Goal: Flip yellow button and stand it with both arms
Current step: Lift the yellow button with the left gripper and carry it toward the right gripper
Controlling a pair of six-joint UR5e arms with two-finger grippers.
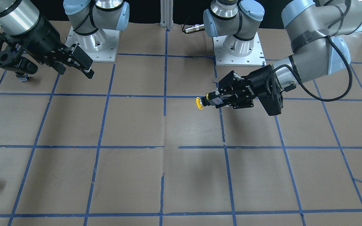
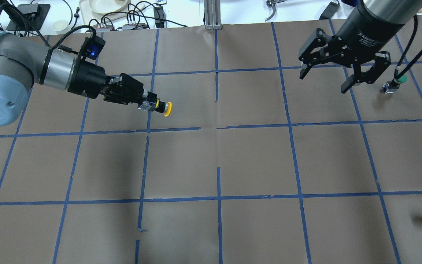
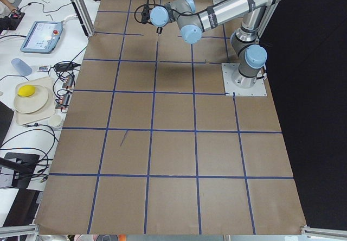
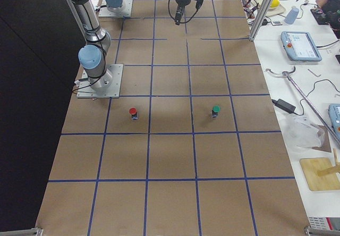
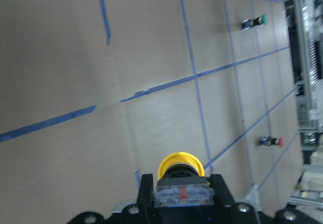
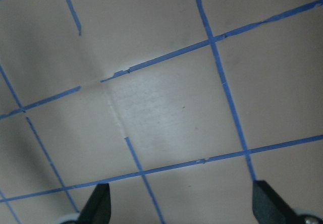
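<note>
Yellow button [image 2: 158, 106], mushroom-capped on a black-and-grey body, is hanging sideways above the brown paper table [image 2: 233, 157].
Black left gripper [image 2: 145, 103] is clamping its body, cap pointing to 3 o'clock overhead; black right gripper [image 2: 323, 81] is hovering spread and empty, well apart, also toward 3 o'clock. Probably best: right closing squarely on the cap end before left is releasing.

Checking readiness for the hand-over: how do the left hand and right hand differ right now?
The left hand is shut on the yellow button, while the right hand is open and empty. The left hand slants down, cap toward the right hand; the right hand points down. Both hang above the table.
</note>
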